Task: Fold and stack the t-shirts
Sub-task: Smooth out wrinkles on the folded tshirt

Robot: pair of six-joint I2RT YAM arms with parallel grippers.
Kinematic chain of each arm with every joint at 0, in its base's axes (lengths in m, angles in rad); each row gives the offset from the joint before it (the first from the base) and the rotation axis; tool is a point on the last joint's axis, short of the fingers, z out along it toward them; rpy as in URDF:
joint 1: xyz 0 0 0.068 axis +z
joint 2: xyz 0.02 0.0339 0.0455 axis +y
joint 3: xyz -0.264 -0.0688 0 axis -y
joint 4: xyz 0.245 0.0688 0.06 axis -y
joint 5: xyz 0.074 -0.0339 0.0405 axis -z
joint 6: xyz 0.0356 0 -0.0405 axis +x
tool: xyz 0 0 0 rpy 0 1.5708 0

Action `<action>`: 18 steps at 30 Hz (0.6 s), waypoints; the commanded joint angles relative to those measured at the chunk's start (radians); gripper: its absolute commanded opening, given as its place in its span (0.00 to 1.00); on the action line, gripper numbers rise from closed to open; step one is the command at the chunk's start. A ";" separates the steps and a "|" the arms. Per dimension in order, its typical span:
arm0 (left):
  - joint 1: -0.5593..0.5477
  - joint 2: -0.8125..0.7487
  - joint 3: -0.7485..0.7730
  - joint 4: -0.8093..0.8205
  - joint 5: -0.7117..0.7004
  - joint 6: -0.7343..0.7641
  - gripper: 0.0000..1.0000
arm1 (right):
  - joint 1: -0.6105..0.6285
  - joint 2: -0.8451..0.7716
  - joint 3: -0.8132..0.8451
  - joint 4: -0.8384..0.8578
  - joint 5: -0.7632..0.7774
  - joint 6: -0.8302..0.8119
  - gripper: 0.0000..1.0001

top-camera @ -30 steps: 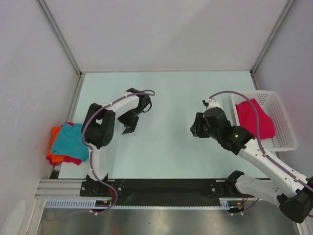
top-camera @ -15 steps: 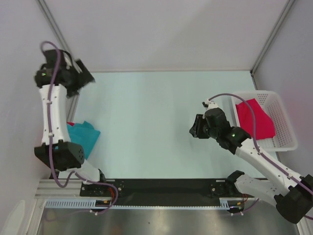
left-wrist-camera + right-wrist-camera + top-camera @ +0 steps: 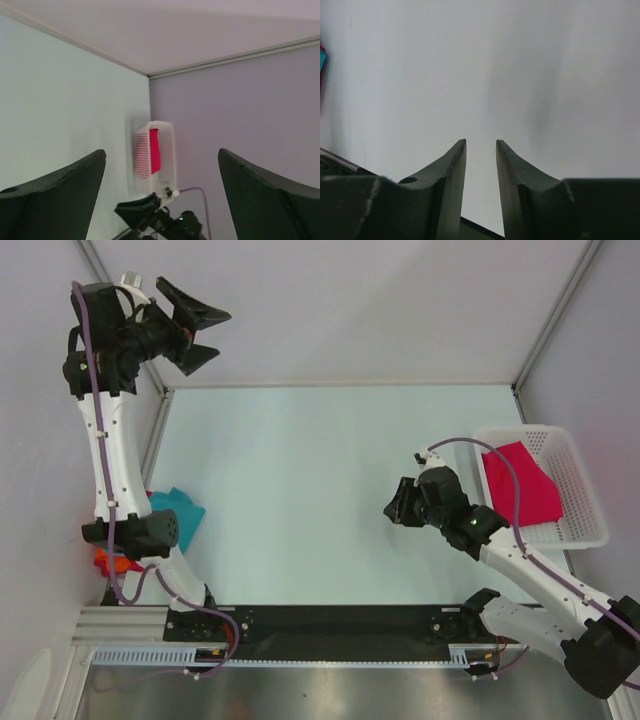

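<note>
Inside the one basket [image 3: 585,502] lies one pink t-shirt [image 3: 520,485]; left hand [image 3: 220,330] gapes wide, right hand [image 3: 481,145] narrow.

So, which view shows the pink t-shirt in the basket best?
Top external: the pink t-shirt lies large and clear in the basket. Left wrist view shows it tiny and far; right wrist view misses it.

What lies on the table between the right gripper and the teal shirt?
Nothing: in the top view the table is bare from the right gripper across to the teal shirt at the left edge.
</note>
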 commanded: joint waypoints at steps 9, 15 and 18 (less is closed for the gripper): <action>0.105 -0.067 0.096 -0.162 0.252 0.026 0.99 | -0.003 -0.062 -0.030 0.026 -0.006 0.029 0.36; 0.215 -0.142 -0.065 -0.456 -0.060 0.449 1.00 | -0.005 -0.081 -0.046 0.009 0.009 0.029 0.36; 0.203 -0.171 -0.138 -0.488 -0.267 0.534 1.00 | -0.003 -0.082 -0.056 0.015 0.006 0.036 0.36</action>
